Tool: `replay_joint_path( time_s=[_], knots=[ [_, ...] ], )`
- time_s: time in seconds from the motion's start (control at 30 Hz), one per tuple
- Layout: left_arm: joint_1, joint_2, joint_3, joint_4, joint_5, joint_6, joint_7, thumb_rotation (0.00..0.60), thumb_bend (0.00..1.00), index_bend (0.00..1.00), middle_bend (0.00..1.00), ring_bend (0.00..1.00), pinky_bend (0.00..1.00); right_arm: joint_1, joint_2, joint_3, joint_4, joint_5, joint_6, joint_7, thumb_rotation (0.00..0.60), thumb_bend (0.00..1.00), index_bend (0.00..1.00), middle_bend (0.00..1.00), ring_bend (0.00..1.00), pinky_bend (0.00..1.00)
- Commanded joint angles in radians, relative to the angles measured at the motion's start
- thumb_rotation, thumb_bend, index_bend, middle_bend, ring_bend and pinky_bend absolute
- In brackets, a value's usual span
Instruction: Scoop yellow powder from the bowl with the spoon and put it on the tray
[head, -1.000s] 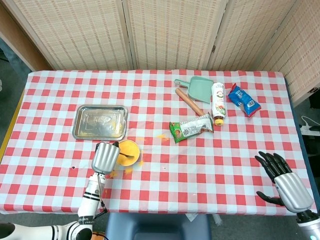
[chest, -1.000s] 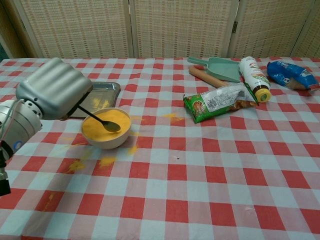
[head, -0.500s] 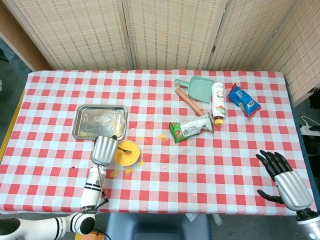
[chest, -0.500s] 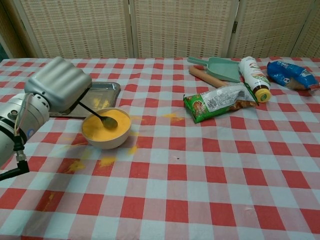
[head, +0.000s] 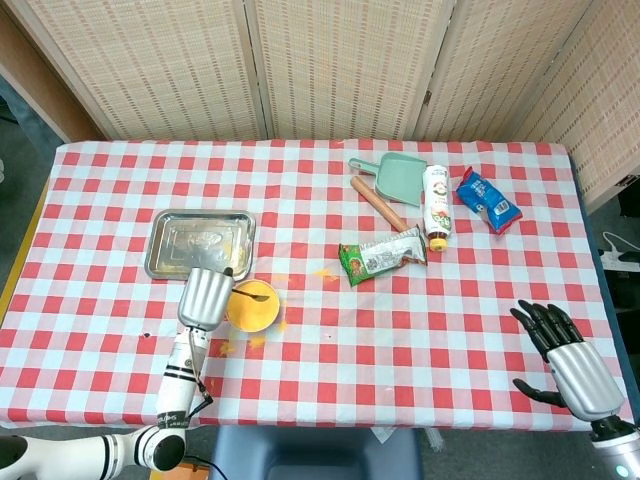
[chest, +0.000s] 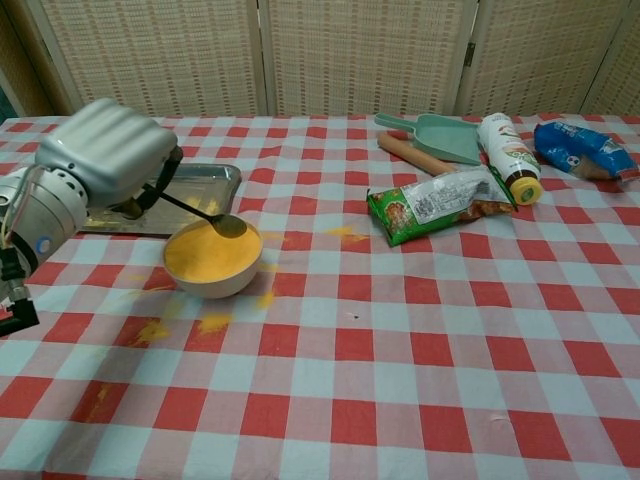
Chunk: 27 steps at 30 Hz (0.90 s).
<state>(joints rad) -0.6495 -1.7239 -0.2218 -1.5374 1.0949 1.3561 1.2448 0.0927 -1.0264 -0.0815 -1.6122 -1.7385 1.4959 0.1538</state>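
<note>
A white bowl (chest: 212, 263) (head: 253, 306) of yellow powder sits just in front of the metal tray (chest: 196, 180) (head: 166, 252). My left hand (chest: 104, 153) (head: 205, 297) hovers at the bowl's left side and holds a dark spoon (chest: 205, 214) (head: 256, 296). The spoon's scoop is lifted above the powder at the bowl's far rim. Traces of yellow powder lie in the tray. My right hand (head: 570, 359) hovers near the table's front right corner, fingers spread and holding nothing; the chest view does not show it.
Yellow powder spills (chest: 183, 326) dot the checkered cloth around the bowl. Further right lie a snack packet (chest: 440, 203), a green dustpan (chest: 436, 135), a wooden rolling pin (chest: 412, 152), a bottle on its side (chest: 508, 155) and a blue bag (chest: 586, 148).
My left hand has moved back toward the tray and raised the spoon out of the powder to the bowl's far rim. My right hand has stayed put.
</note>
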Motion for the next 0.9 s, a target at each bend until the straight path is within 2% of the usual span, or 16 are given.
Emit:
replay_joint_path(
  time_s=[0.03,0.17,0.37,0.9],
  knots=[
    [0.029,0.036,0.052,-0.081,0.004,0.023,0.015,0.600,0.79,0.92,1.00,1.00,1.00,-0.002,0.002,-0.005,-0.001,-0.013,0.007,0.002,0.600,0.09,0.00,0.00,0.00,0.00],
    [0.034,0.037,0.081,-0.084,-0.011,0.022,0.040,0.600,0.79,0.93,1.00,1.00,1.00,-0.004,0.004,-0.008,0.000,-0.020,0.013,0.006,0.600,0.09,0.00,0.00,0.00,0.00],
    [0.029,0.018,0.094,-0.039,-0.024,0.014,0.044,0.600,0.79,0.93,1.00,1.00,1.00,-0.005,0.004,-0.006,0.002,-0.019,0.016,0.010,0.600,0.09,0.00,0.00,0.00,0.00],
    [-0.019,-0.031,0.039,0.125,-0.045,-0.024,-0.032,0.600,0.79,0.93,1.00,1.00,1.00,-0.001,-0.003,0.003,0.000,0.007,-0.005,-0.009,0.600,0.09,0.00,0.00,0.00,0.00]
  ],
)
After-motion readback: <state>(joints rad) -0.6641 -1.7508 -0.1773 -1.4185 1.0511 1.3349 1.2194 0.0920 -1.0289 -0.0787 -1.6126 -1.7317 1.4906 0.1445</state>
